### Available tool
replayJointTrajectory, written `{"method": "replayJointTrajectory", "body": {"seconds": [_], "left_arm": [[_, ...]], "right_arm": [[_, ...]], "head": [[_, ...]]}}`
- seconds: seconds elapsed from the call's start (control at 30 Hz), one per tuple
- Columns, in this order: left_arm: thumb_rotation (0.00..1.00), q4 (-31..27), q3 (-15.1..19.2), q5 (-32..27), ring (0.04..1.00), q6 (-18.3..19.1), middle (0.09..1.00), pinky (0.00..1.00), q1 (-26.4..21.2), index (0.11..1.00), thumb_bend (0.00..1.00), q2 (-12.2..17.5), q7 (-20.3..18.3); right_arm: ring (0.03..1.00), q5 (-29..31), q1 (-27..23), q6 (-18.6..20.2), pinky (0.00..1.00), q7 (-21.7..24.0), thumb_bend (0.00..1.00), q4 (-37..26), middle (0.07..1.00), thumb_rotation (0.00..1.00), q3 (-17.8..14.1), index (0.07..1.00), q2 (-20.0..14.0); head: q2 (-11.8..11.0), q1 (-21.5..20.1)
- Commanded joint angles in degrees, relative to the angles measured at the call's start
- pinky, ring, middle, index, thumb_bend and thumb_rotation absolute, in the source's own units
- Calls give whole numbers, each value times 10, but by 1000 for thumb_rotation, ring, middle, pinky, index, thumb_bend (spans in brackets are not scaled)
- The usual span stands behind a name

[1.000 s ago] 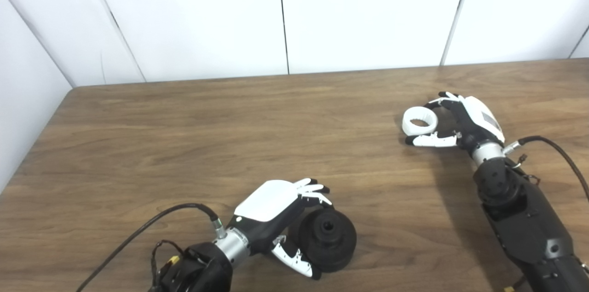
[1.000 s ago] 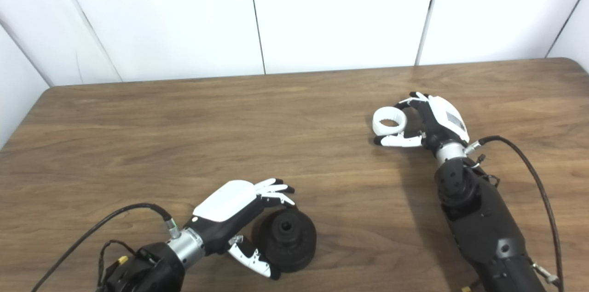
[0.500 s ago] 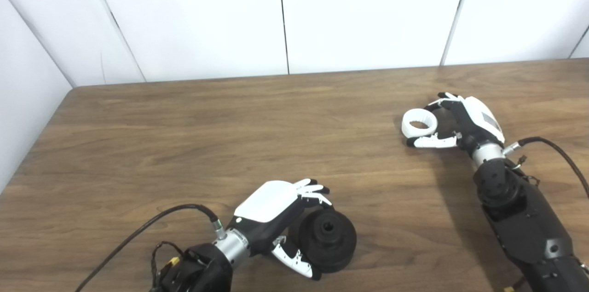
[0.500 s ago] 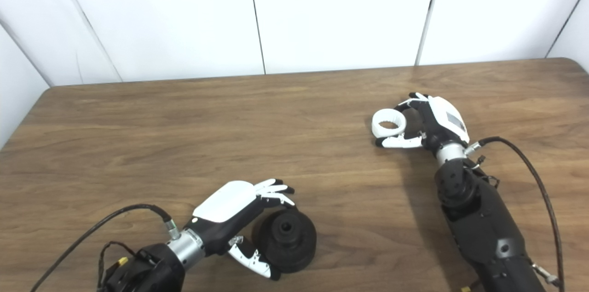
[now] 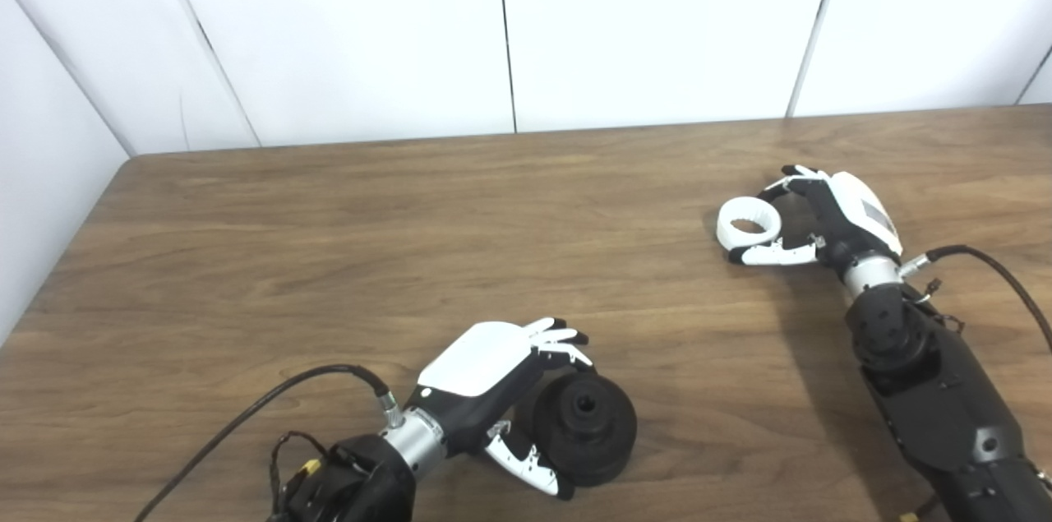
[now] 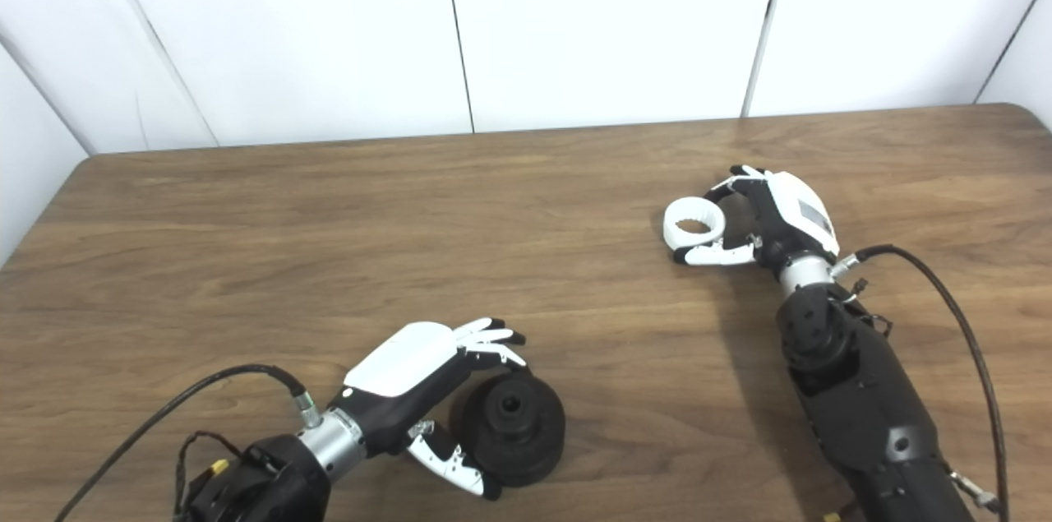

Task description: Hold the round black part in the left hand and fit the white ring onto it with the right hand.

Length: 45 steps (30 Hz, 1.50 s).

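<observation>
Ring pinched between right hand fingers and thumb, far right on table. Black part cupped by left hand, near edge. Ring best kept level, centred over hub before pressing.

We see left hand cupped around round black part on tabletop; right hand pinching white ring, well apart.
</observation>
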Motion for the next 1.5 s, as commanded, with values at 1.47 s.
{"method": "replayJointTrajectory", "body": {"seconds": [1.47], "left_arm": [[225,0,0,5,965,-13,911,852,-9,687,900,0,11]], "right_arm": [[955,6,9,-12,906,-19,524,-83,897,156,-19,492,-6]], "head": [[-1,-5]]}}
